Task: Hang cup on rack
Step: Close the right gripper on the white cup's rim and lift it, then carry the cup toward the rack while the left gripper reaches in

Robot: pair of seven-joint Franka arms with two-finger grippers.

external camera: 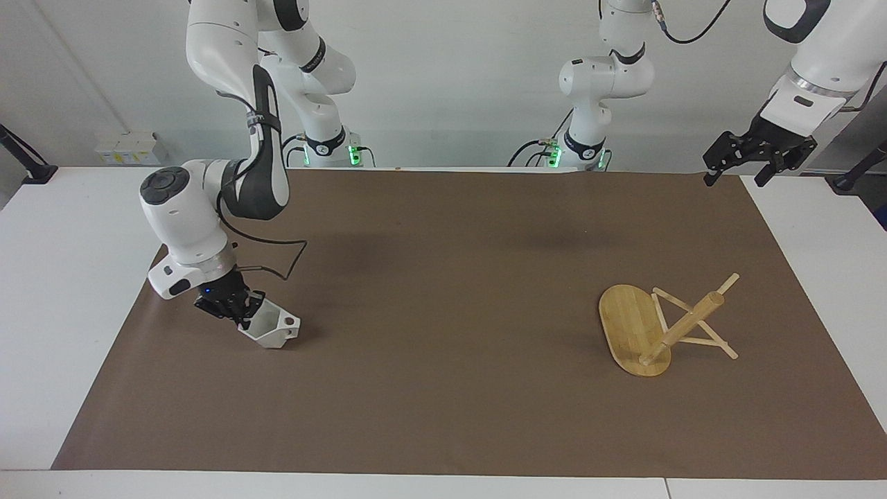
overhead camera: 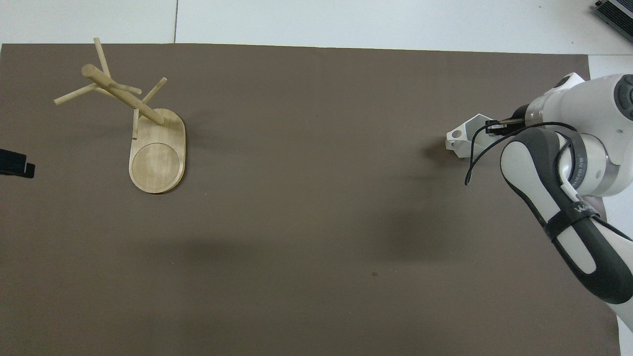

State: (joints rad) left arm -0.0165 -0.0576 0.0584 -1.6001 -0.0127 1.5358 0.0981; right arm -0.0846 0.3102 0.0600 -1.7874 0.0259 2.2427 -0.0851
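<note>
At the right arm's end of the table, your right gripper (external camera: 239, 315) has its fingers pinched on the rim wall of the cup (external camera: 271, 328), a small white faceted cup tipped on its side. The cup's open mouth faces the gripper and its blocky handle, with the round hole, points toward the middle of the table. It hangs low over the brown mat (external camera: 443, 291); whether it touches the mat cannot be told. A thin black cable (external camera: 277, 260) loops from the wrist just above the cup, near it but apart.

Moving across, you have bare mat through the middle, with only soft shadows of the arms on it. Nothing lies between the cup and the rack.

Toward the left arm's end stands the rack (external camera: 665, 326), well apart from the cup. Its oval bamboo base lies flat on the mat, and in the overhead view its thick post (overhead camera: 123, 96) leans away from the robots, with thin pegs sticking out around it.

Your left gripper (external camera: 738, 170) waits high by the middle of the mat's left-arm end, its fingers spread wide and holding nothing.

The mat covers a white table (external camera: 62, 242); the arms' bases show green lights against a plain pale wall.
</note>
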